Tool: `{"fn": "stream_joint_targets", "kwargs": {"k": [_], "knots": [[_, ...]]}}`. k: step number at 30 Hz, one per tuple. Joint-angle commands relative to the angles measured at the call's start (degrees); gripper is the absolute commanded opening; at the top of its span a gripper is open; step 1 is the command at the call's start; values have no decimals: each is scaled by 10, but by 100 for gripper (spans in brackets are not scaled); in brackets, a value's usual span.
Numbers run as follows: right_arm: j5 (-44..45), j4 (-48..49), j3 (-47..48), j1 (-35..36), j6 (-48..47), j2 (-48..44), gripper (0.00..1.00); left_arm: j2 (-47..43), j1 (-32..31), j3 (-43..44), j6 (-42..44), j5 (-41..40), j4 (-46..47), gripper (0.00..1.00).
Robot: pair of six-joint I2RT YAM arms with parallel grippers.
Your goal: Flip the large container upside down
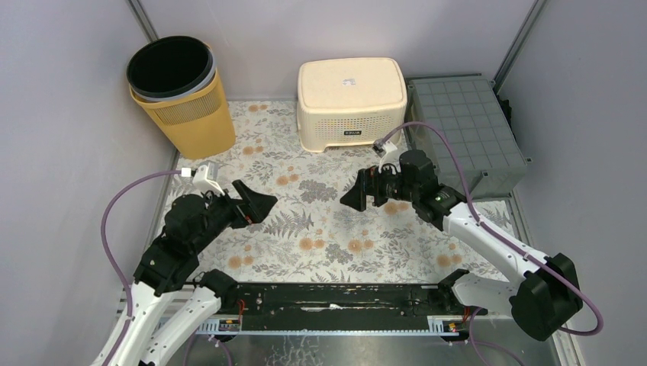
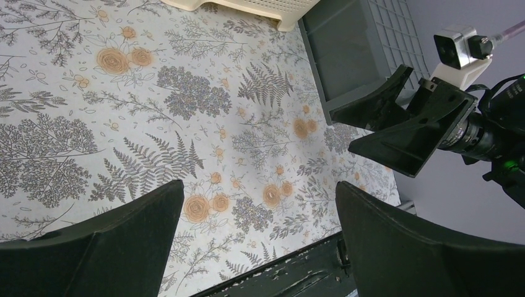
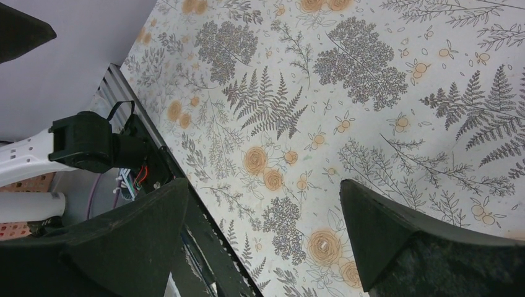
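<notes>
The large grey container [image 1: 465, 133] stands at the back right with its gridded underside facing up. Its corner also shows in the left wrist view [image 2: 365, 49]. My left gripper [image 1: 255, 204] is open and empty above the floral mat at mid left; in its own view [image 2: 260, 210] mat and part of the black rail lie between the jaws. My right gripper [image 1: 358, 197] is open and empty above the mat's middle, left of the grey container and apart from it. It shows in the left wrist view [image 2: 396, 124] and in its own view [image 3: 263, 204].
A cream perforated plastic box [image 1: 351, 103] sits bottom-up at the back centre, next to the grey container. A yellow mesh basket with a black liner [image 1: 179, 95] stands upright at the back left. The floral mat [image 1: 320, 229] covers the table. A black rail [image 1: 336, 297] runs along the near edge.
</notes>
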Motion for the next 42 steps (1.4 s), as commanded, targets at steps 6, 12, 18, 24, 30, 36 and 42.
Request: {"fn": "stream_joint_targets", "kwargs": {"k": [6, 12, 18, 24, 30, 36, 42], "knots": [[22, 5, 3, 5, -12, -7, 99, -42, 4, -27, 26, -20, 50, 100], [27, 2, 6, 5, 6, -4, 99, -39, 4, -25, 28, -15, 33, 100], [6, -34, 41, 5, 21, 27, 99, -19, 4, -19, 32, 2, 25, 100], [0, -29, 39, 5, 19, 14, 99, -9, 3, 2, 40, -17, 4, 100], [-29, 5, 20, 5, 35, 14, 99, -19, 4, -5, 41, -11, 8, 100], [-49, 17, 15, 5, 40, 18, 100, -35, 4, -11, 41, -10, 14, 100], [-44, 16, 13, 5, 44, 21, 99, -44, 4, 0, 47, -34, -1, 100]]}}
